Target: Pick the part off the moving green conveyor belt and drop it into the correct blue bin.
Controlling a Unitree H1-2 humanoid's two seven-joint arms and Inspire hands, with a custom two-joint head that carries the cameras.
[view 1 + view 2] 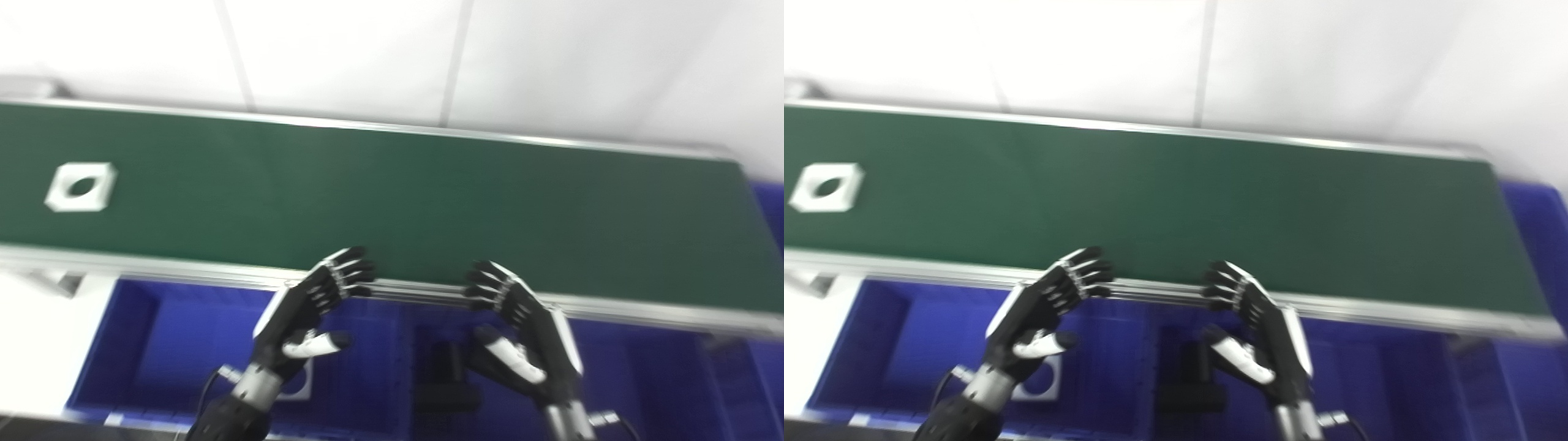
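A white square part with a round hole (pixel 81 187) lies on the green conveyor belt (pixel 392 196) at its far left; it also shows in the right eye view (pixel 825 187). My left hand (pixel 312 309) is open and empty, held above the left blue bin (pixel 141 343) at the belt's near rail. My right hand (pixel 520 324) is open and empty, a little to the right of it, above the middle bin. Both hands are far to the right of the part.
A white part (pixel 1044 380) lies in the left blue bin, partly hidden by my left hand. A dark part (pixel 446 373) lies in the middle bin. More blue bins (pixel 661 380) run right. The belt's metal near rail (pixel 184 272) separates belt and bins.
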